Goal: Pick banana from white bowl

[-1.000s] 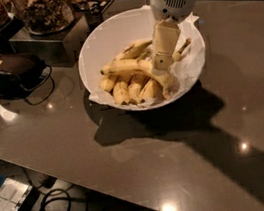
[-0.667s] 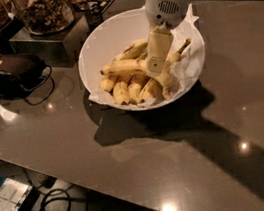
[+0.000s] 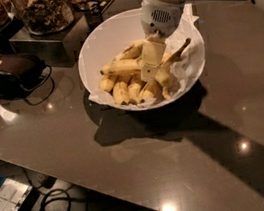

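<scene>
Down in the white bowl [image 3: 91, 43], upper centre of frame: gripper [image 3: 149, 73], openness impossible to tell. Best to straddle the banana [image 3: 118, 68] mid-length, then lift straight.

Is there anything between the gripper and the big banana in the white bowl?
Nothing visible. The gripper is down inside the deep white bowl, directly over the long yellow banana; smaller bananas lie beside it.

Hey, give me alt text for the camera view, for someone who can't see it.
A robot's gripper reaches down into a white bowl of yellow bananas, over the longest banana. The paper-lined bowl sits on a dark glossy table, with food jars and a dark case to its left.
</scene>
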You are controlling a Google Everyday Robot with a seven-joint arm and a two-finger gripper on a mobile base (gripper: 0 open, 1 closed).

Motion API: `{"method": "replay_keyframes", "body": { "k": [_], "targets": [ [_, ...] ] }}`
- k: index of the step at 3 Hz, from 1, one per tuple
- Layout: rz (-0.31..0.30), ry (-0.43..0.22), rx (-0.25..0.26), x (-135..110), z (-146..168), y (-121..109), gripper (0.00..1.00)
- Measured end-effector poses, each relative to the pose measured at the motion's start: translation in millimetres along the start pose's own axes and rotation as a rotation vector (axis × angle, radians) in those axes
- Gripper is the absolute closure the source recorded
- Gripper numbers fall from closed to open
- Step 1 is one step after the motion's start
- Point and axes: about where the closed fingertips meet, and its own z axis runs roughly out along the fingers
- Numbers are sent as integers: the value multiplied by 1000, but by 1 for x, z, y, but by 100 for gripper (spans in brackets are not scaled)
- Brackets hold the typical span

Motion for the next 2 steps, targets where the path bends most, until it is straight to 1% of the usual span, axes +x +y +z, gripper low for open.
{"method": "replay_keyframes", "body": {
  "k": [2],
  "targets": [
    [26,4,-41,-9,15,-6,36]
  ]
}}
